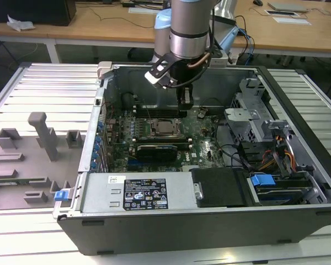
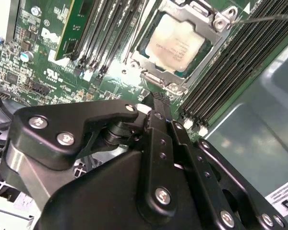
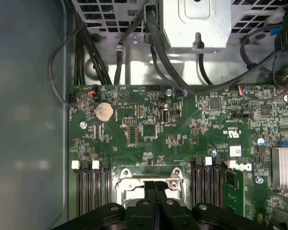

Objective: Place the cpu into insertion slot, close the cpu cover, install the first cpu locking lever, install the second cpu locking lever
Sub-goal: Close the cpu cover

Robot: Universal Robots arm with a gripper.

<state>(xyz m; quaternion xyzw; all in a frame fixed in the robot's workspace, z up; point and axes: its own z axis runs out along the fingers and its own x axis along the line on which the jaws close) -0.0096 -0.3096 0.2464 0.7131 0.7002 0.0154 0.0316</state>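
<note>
Silver-grey arm [image 1: 190, 25], black screw-studded fingers [image 2: 158, 143]

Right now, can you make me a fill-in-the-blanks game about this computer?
1. The cover round the cpu is coloured ____.
2. The board is coloured ____.
3. Open or shut? The gripper is ____.
Missing words: silver; green; shut.

Open computer case [image 1: 209, 234] lies centrally on the slatted worktop [image 1: 44, 83]. Power supply [image 1: 138, 193] sits along the case's near wall. Grey fixture blocks [image 1: 41, 135] stand by the worktop's edge at the exterior view's left. Coin battery [image 3: 104, 112] sits on the green board [image 3: 149, 143], near black cables [image 3: 159, 50].
</note>
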